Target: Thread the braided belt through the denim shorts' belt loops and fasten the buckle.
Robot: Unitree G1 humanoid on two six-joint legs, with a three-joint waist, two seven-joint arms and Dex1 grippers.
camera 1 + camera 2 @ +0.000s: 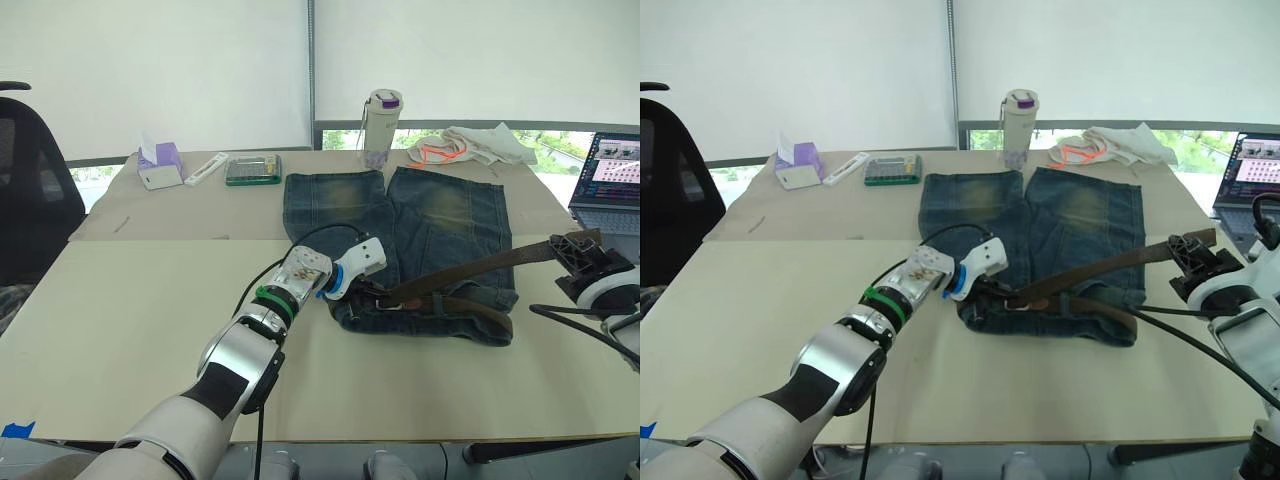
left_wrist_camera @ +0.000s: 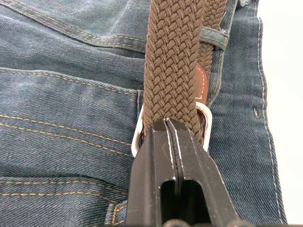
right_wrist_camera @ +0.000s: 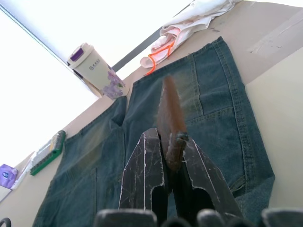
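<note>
The denim shorts (image 1: 440, 215) lie flat on the table, waistband toward me. The braided belt (image 1: 478, 309) runs along the waistband and passes under a belt loop (image 2: 214, 38). Its free end goes through the silvery buckle (image 2: 204, 118) and rises slanting across the shorts (image 1: 470, 270) to the right. My left gripper (image 2: 166, 124) is shut, its tips resting on the belt right at the buckle. My right gripper (image 3: 173, 142) is shut on the belt's free end, holding it above the table's right side (image 1: 570, 248).
A bottle (image 1: 381, 125) and a white cloth with orange cord (image 1: 470, 145) sit behind the shorts. A laptop (image 1: 610, 175) stands at the far right. A tissue box (image 1: 158, 165) and a green calculator (image 1: 253, 170) are at the back left, beside a black chair (image 1: 25, 190).
</note>
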